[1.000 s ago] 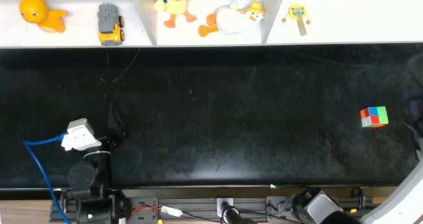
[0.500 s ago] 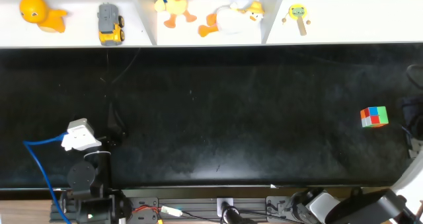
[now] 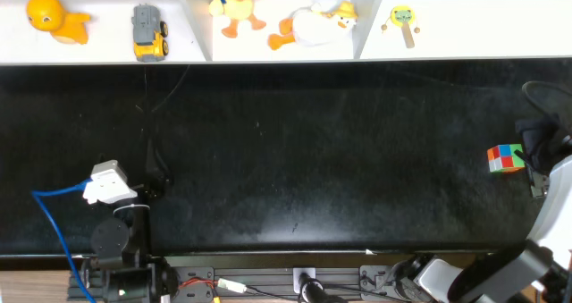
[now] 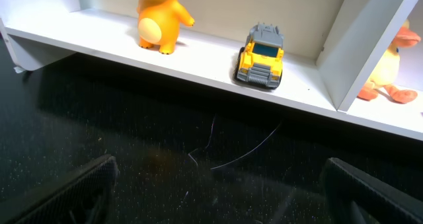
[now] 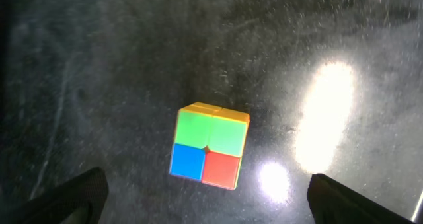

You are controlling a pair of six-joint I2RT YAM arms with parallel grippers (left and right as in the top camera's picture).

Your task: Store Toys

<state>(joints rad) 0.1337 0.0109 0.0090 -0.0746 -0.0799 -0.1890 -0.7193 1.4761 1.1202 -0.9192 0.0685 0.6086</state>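
Note:
A multicoloured cube (image 3: 505,158) lies on the black table near its right edge. In the right wrist view the cube (image 5: 210,145) lies flat, green, blue and red faces up, between and beyond the tips of my right gripper (image 5: 211,214), which is open and lifted above the table. In the top view the right gripper (image 3: 536,144) is right beside the cube. My left arm (image 3: 112,185) stays at the front left. Its gripper (image 4: 218,207) is open and holds nothing, facing the shelf with an orange toy figure and a yellow toy truck (image 4: 261,55).
A white shelf (image 3: 286,54) runs along the table's back edge, holding the orange toy figure, truck (image 3: 147,30), two plush ducks (image 3: 237,6), (image 3: 313,26) and a rattle (image 3: 402,21). A blue cable (image 3: 54,218) loops by the left arm.
My right arm has come in from the right edge and moved up beside the cube. The cube and the left arm have not moved.

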